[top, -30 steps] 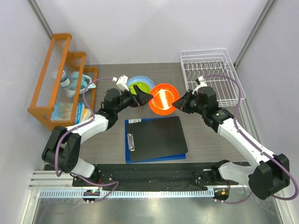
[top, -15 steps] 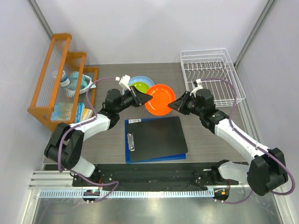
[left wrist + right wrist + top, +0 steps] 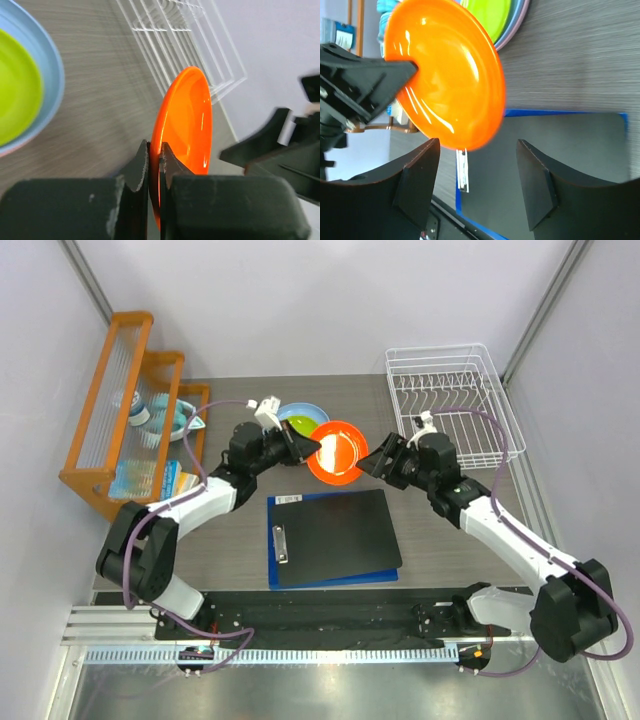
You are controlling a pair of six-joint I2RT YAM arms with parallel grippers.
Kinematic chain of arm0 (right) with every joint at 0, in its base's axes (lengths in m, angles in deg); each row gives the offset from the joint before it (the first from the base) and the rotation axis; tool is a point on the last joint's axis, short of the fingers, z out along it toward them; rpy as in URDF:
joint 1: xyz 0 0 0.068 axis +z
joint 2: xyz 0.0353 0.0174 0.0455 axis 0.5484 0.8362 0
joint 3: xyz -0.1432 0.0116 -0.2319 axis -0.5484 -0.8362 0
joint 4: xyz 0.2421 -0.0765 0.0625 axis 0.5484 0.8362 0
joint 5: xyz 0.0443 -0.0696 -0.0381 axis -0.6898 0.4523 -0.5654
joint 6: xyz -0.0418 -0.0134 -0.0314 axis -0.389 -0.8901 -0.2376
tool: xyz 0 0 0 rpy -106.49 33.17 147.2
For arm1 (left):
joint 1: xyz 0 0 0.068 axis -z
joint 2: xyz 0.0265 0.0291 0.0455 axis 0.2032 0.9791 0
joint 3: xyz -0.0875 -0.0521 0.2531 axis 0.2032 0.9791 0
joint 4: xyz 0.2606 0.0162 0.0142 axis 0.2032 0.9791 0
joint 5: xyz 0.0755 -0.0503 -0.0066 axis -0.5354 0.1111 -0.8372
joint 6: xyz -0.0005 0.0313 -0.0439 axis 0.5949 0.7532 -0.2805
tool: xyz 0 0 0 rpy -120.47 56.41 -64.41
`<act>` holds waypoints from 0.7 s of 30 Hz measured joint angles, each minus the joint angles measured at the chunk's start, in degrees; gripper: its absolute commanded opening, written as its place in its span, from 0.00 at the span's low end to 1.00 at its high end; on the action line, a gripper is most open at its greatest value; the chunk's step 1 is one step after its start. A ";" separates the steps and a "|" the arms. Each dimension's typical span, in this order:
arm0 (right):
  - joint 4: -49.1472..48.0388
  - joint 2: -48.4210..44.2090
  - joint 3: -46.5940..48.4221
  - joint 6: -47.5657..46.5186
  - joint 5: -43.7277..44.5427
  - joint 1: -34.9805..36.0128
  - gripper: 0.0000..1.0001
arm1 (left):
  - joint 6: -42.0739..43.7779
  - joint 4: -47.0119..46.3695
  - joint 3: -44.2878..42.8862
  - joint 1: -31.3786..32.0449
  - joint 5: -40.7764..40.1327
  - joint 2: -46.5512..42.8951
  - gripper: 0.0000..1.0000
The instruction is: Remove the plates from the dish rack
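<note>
This is a robotics lab test cell, not a real kitchen. Plain pale wall panels (image 3: 300, 300) and a bare metal frame post (image 3: 545, 300) close in a grey wood-grain bench (image 3: 430, 540). A left arm (image 3: 190, 505) and a right arm (image 3: 510, 540) are mounted by a slotted rail (image 3: 270, 653) along the bottom edge. The household items look staged: a dish rack (image 3: 450, 400) at upper right, an orange shelf rack (image 3: 120, 400) at upper left and a clipboard (image 3: 335, 535) at centre.

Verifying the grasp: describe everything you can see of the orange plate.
The orange plate is round, shallow, glossy and plastic-looking, with a raised rim and no visible damage. It is held above the table, apparently slightly tilted, between the light blue plate and the clipboard. The left gripper pinches its rim, one finger on each face. The right gripper stands open at the opposite rim, not visibly touching it.
</note>
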 measured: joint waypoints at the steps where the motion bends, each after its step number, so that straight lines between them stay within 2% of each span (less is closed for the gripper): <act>1: 0.87 -0.72 0.00 -0.48 1.03 0.00 0.70 | 1.11 2.03 -1.11 -0.50 -0.92 0.00 0.00; 6: 3.19 -3.82 0.00 -2.38 3.69 0.00 0.70 | 4.42 9.25 -8.04 -5.27 -4.48 1.49 0.00; 13: 4.87 -3.78 0.00 -3.74 4.48 0.00 0.70 | 5.70 12.20 -14.99 -12.72 -6.47 9.01 0.00; 21: 5.38 -0.63 0.02 -5.20 4.42 0.00 0.70 | 5.73 12.83 -17.20 -14.80 -5.46 19.26 0.00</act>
